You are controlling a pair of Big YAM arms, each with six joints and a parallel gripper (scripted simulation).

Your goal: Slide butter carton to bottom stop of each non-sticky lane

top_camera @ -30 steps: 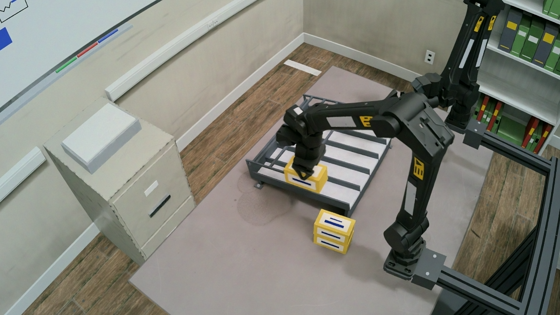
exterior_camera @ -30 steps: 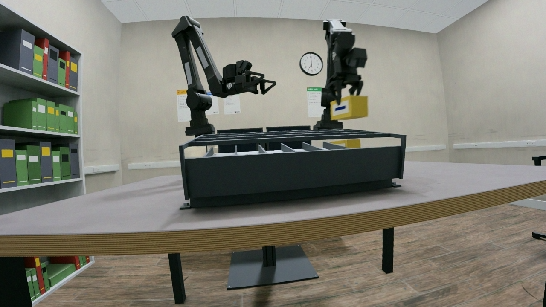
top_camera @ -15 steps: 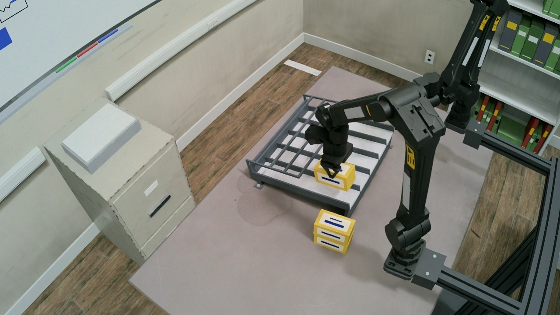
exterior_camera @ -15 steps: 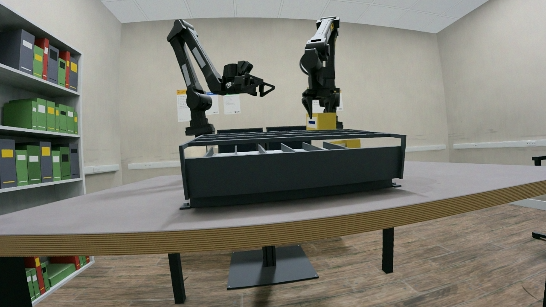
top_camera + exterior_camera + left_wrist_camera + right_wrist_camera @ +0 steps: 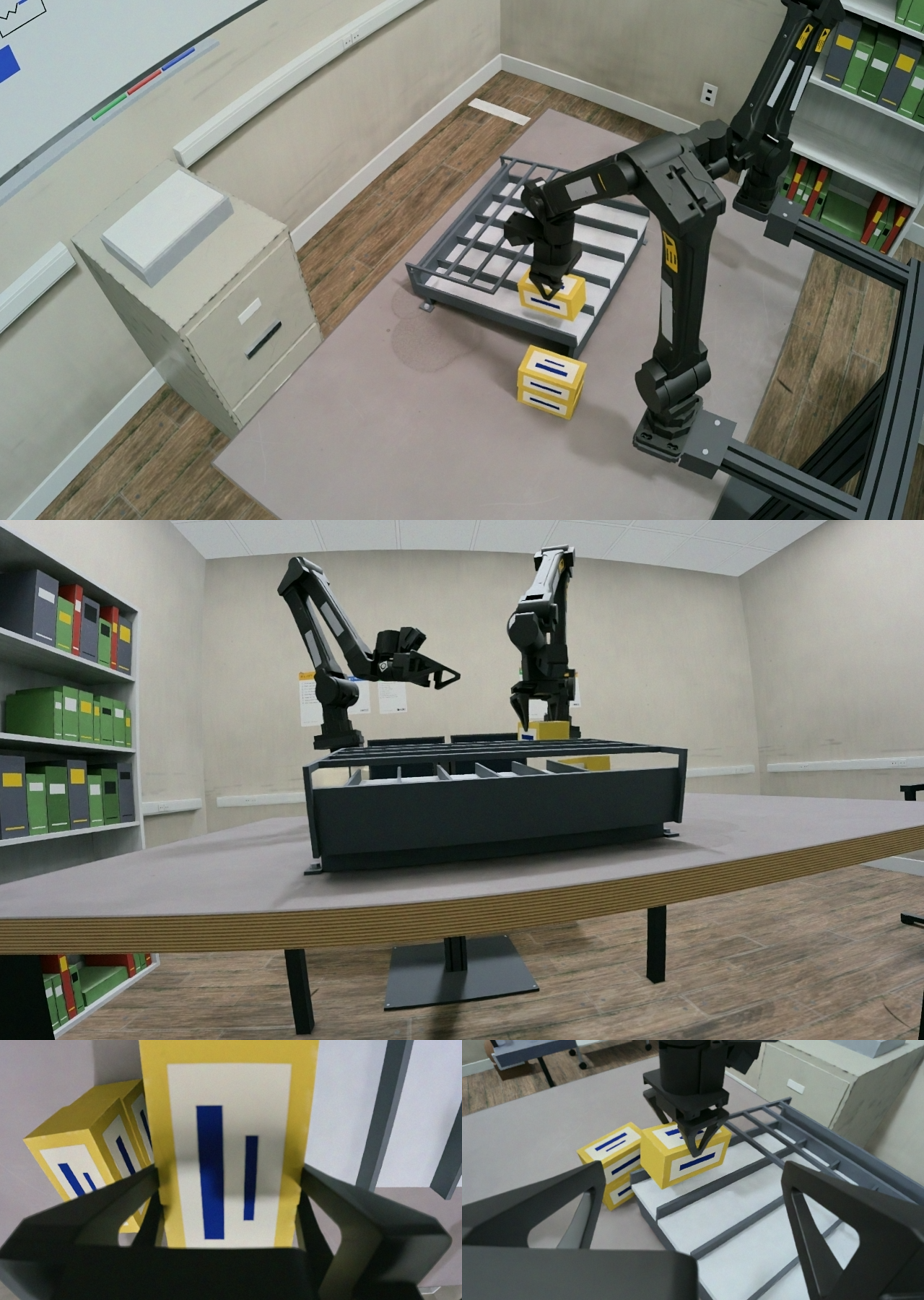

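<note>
Pincer on the left arm is clamped around a butter carton, one finger on each side, over the outer lane next to the stack. Can't tell if its underside touches the shelf. Other two cartons are stacked just beside the shelf (slightly crooked, tbh). Right gripper is wide open with nothing in it, up off the lanes. No carton's at a bottom stop.
</note>
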